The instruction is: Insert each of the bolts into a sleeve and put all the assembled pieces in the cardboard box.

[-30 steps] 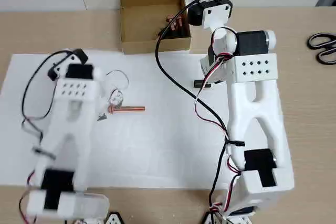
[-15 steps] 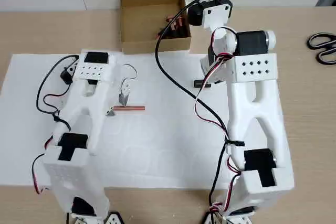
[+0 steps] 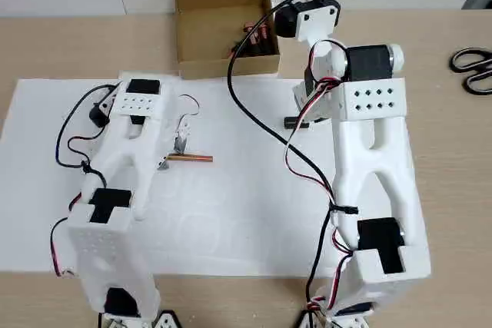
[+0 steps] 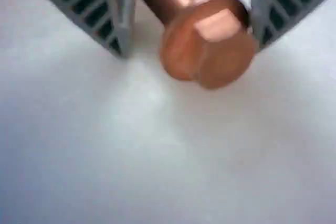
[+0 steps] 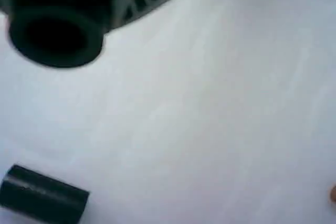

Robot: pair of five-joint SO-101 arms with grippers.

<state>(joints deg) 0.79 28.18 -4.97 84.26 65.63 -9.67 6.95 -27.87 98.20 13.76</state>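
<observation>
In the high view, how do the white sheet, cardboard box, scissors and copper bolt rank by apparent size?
1. white sheet
2. cardboard box
3. scissors, even though the picture's edge cuts them off
4. copper bolt

Scissors (image 3: 470,69) half off the high view's edge; boxed pieces (image 3: 264,32) partly behind cable (image 3: 231,74)

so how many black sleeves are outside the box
2. One sleeve is held in the right gripper; the other sleeve lies on the white paper nearby. More may be hidden inside the cardboard box.
</observation>
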